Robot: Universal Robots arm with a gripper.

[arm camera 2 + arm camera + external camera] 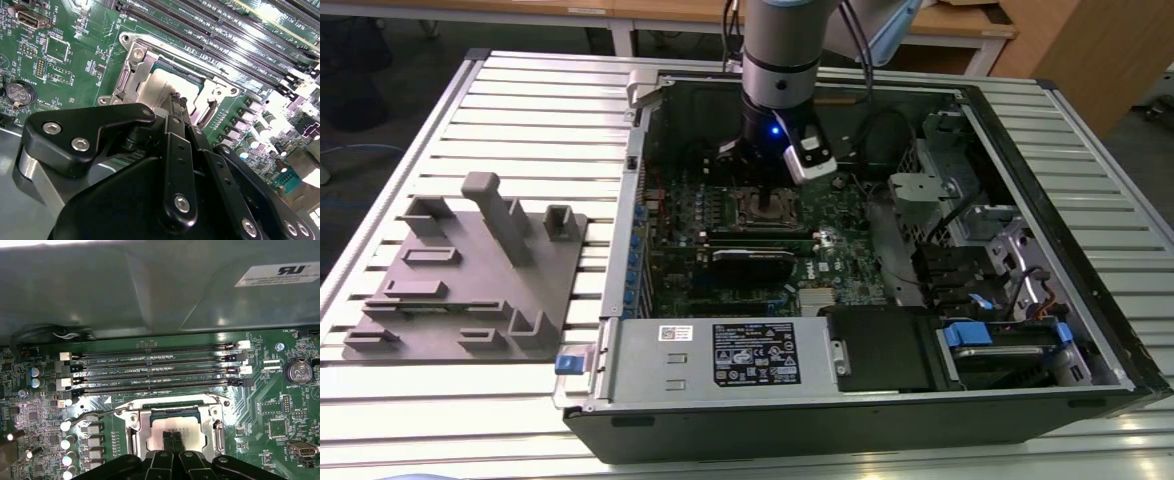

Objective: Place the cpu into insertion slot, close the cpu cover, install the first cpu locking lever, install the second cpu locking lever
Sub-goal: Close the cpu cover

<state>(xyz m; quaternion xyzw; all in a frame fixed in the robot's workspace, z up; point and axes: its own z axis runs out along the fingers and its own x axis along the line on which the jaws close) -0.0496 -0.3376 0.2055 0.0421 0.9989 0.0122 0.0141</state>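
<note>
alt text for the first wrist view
The tool, tips together, sits over the cpu seated in the insertion slot, with the silver cpu cover framing it. Four memory slots and a coin battery lie nearby on the green motherboard.

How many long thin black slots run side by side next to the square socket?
4. They lie parallel between the grey case wall and the cpu: first slot by the wall, second slot, third slot, fourth slot nearest the cpu. None looks hidden.
</note>
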